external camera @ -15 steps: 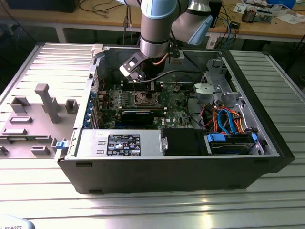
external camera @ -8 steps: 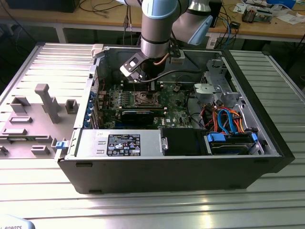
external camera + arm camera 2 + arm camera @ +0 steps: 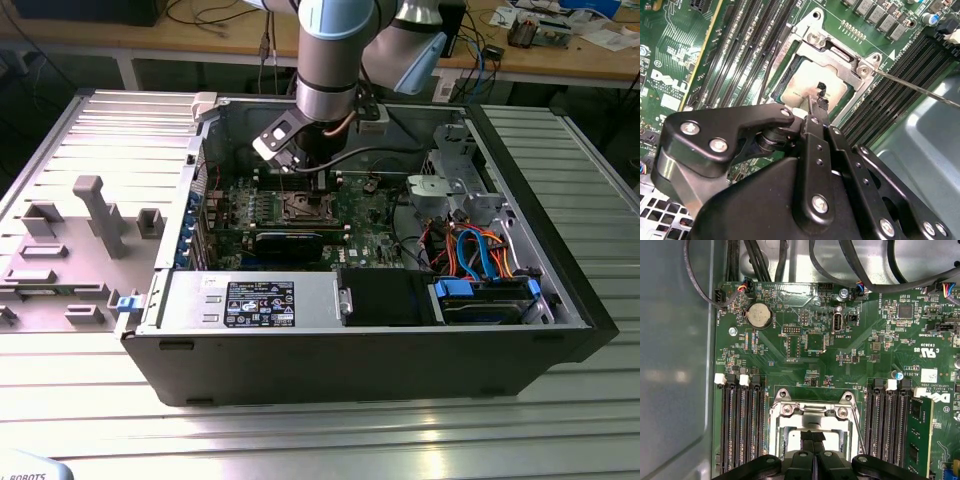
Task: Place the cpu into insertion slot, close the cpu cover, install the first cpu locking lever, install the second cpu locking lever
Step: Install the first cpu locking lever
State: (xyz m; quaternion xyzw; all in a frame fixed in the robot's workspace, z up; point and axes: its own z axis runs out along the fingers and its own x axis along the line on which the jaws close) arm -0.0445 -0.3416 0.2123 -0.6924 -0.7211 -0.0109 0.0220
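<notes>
The dull silver square cpu (image 3: 800,86), judged seated in the silver-rimmed insertion slot (image 3: 786,54), is shown just beneath the closed black claw (image 3: 821,96); gentle, level handling is called for.

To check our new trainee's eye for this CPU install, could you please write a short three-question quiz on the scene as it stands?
1. True or false: the cpu cover lies as a frame around the cpu.
2. Pick one. In the second wrist view, the tool is: A. right over the cpu; B. well off to one side of it; C. outside the computer case.
3. Fill in: in the exterior view, the blue cables lie toward that view's ____ of the arm.

Key: 1 true; 2 A; 3 right.
</notes>
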